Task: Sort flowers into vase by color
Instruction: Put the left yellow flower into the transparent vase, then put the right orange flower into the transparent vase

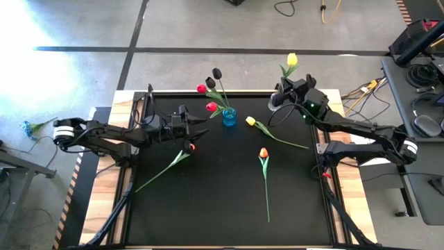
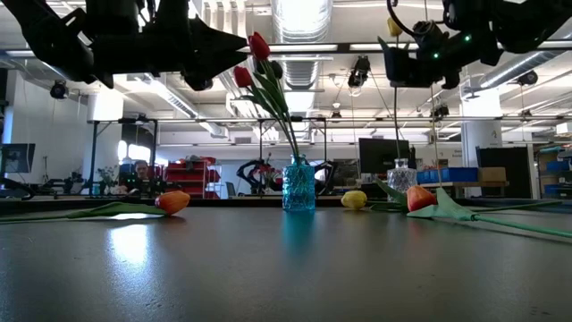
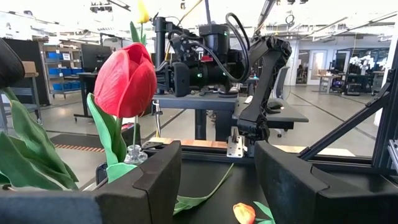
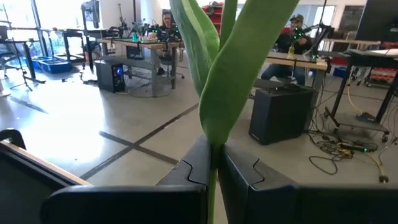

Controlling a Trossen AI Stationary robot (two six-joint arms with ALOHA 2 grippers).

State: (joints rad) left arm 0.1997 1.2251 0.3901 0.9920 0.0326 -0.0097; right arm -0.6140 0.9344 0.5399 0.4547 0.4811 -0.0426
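Note:
A small blue vase stands at the table's far middle with red tulips and near-black tulips in it. My left gripper hovers open just left of it; a red head is close in front of it. My right gripper is raised at the far right, shut on a yellow tulip. Below it stands a clear vase. Flat on the mat lie a yellow tulip and two orange ones. My right gripper pinches the yellow tulip between its two fingers at the stem, just below where the leaves spread. The fingers lie level across the stem. The tulip stands upright, its head above the gripper and its stem hanging toward the clear vase.
The black mat has room along its near half. Wooden borders run along the table's left and right sides. Cables and equipment lie on the floor beyond the far right corner.

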